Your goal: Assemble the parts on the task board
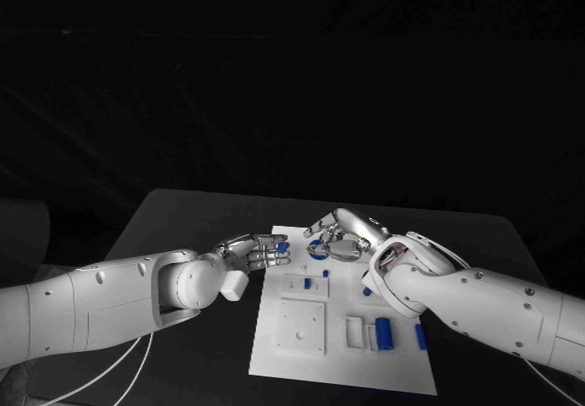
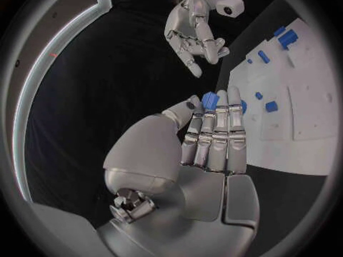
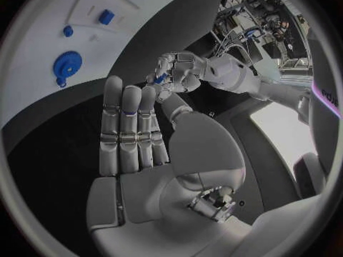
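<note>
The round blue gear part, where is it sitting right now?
The round blue gear lies on the task board near its far edge, in the head view just under the right hand, with the left hand to its left.

Left hand (image 1: pixel 253 254) pinching, right hand (image 1: pixel 345 234) open-fingered.

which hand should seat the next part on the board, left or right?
Left, probably. The left hand already pinches a small blue part at its fingers, beside the white task board. The right hand hovers over the board's far end holding nothing visible.
</note>
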Controlling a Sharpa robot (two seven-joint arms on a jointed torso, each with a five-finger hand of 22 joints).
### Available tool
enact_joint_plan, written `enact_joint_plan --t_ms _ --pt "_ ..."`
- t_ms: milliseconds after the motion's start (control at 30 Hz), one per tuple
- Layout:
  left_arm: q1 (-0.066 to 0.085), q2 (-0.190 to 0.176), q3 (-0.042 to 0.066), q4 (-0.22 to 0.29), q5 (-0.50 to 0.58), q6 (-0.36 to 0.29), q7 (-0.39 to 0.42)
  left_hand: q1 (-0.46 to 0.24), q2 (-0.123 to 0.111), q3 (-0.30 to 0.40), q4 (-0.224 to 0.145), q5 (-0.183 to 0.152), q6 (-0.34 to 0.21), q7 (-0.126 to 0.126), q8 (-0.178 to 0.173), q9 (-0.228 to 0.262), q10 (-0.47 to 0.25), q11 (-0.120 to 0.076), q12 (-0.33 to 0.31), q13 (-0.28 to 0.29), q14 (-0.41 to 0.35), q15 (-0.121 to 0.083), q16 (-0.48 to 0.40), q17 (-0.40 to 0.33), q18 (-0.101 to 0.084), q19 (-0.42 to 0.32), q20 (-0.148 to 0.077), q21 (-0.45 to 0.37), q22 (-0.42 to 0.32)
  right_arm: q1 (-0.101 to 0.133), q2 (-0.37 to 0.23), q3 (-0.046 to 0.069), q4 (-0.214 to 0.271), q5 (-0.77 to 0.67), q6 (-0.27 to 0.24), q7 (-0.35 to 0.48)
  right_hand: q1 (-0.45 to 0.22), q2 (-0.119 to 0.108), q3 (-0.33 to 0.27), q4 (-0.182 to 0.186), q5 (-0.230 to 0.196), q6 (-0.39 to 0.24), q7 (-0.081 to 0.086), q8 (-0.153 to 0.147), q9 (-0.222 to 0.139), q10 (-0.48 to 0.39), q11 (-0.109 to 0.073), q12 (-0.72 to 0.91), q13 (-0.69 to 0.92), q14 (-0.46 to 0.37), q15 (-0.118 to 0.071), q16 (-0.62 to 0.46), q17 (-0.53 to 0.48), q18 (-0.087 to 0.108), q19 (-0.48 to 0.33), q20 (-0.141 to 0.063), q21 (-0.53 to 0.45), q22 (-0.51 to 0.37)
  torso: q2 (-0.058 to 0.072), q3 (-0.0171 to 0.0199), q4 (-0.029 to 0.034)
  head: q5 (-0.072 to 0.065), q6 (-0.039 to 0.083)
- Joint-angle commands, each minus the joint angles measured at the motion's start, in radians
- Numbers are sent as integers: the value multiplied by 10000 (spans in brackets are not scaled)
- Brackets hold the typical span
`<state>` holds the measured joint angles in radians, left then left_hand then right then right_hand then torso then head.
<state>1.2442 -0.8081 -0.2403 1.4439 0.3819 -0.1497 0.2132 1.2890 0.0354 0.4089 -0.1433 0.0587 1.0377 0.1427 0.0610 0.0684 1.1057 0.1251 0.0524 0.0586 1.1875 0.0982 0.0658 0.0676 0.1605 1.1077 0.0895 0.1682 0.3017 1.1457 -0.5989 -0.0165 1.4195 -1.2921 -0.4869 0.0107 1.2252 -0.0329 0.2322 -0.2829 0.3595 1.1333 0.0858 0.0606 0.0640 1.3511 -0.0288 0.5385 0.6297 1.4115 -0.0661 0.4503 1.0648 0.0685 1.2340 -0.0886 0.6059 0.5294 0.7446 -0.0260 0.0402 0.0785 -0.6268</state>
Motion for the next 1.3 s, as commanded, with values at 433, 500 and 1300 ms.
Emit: enact_joint_plan --t_ms 433,500,1300 --pt "-5 39 8 129 187 -160 386 -1132 -435 -1225 938 -103 -542 -88 19 -25 -761 35 64 6 -1059 197 -58 -62 -266 -389 481 -599 -1097 -39 163 1 88 -650 -380 -1031 -352 27 -765 278 -894 390 -147 21 23 -193 -56 1648 1512 35 -140 1686 787 96 235 -93 727 908 24 12 1 10 49" --pt "-8 47 8 147 222 -211 425 -1192 -491 -1496 1038 -121 -638 -89 17 -23 -911 27 58 4 -1251 196 -63 -65 -229 -446 579 -715 -1250 -50 193 1 101 -724 -471 -1208 -297 64 -1117 483 -1143 586 -230 7 71 -267 -93 2037 1878 9 -157 2290 1058 94 254 -128 953 1147 27 13 -5 20 58" --pt "-43 176 9 285 533 -228 704 -450 480 -3885 1403 -113 -774 -95 32 -1 -1241 77 81 -1 -1708 231 -48 -68 1013 -808 1785 -887 -2334 -224 821 -7 69 -2127 -403 -3131 14 -486 -1355 2054 -1625 1339 -521 23 98 221 -231 3274 3488 90 -292 4646 1349 106 305 -245 1250 2714 48 7 -10 17 81"
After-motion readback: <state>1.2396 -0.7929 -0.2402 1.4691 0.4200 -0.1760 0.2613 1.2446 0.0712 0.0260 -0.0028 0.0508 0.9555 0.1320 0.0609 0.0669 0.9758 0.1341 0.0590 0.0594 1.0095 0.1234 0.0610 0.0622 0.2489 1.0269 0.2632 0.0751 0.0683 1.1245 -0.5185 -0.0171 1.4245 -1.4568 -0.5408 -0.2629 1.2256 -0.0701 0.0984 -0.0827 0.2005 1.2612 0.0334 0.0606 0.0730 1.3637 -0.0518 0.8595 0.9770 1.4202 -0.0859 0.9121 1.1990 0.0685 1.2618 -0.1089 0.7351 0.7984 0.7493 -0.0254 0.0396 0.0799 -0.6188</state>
